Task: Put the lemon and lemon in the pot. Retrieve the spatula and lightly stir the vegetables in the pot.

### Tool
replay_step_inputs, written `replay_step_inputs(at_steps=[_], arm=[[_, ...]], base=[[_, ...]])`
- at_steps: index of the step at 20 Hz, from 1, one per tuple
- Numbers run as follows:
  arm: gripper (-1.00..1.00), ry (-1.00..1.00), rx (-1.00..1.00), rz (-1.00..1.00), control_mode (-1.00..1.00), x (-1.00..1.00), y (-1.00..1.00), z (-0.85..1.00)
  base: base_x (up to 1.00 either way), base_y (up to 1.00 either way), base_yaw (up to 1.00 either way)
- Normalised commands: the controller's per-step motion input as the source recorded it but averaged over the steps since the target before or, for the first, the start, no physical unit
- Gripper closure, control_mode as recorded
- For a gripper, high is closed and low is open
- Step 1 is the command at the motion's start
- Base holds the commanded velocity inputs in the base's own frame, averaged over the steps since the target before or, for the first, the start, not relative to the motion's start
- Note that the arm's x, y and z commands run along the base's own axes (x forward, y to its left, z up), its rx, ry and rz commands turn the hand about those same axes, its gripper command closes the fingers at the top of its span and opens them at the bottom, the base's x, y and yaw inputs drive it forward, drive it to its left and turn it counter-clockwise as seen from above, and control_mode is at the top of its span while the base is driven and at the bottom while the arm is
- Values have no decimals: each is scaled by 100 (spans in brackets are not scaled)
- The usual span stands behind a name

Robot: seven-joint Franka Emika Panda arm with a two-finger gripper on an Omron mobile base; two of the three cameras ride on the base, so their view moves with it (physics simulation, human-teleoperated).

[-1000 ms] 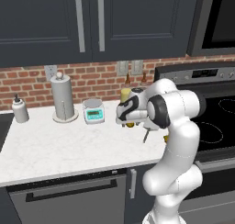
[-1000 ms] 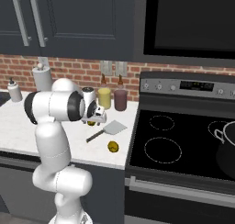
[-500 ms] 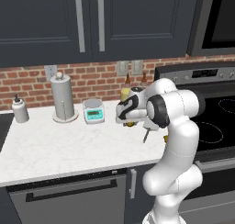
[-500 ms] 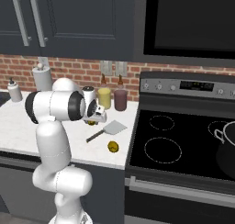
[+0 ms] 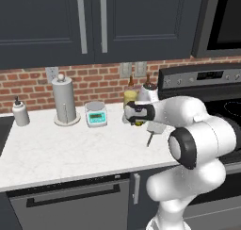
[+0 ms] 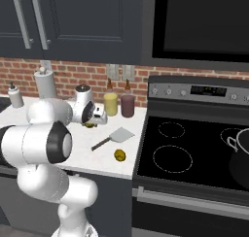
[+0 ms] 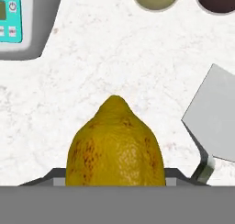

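Lemon point(image 7: 114, 142) one sits clamped in our gripper point(image 6: 96, 118) above the counter point(image 5: 56, 149); the second lemon point(image 6: 120, 155) lies beside the spatula point(image 6: 113, 137). We judge nothing is in the pot point(image 6: 240, 156) yet, and stirring remains.

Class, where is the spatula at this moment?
The spatula lies flat on the white counter in the right base view, left of the stove, with a lemon just in front.
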Motion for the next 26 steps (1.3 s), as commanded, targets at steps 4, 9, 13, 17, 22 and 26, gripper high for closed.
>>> replay_step_inputs(at_steps=[4,9,13,17,22,26], arm=[[100,-13,5,10,-100,-100,0,100],[100,-3,5,11,-100,-100,0,100],[100,0,1,5,-100,-100,0,100],[100,4,0,0,-100,-95,0,100],[100,14,0,0,-100,-73,-26,100],[100,12,0,0,-100,-52,-46,99]], base=[[0,0,0],[0,0,0],[0,0,0],[0,0,0],[0,0,0],[0,0,0]])
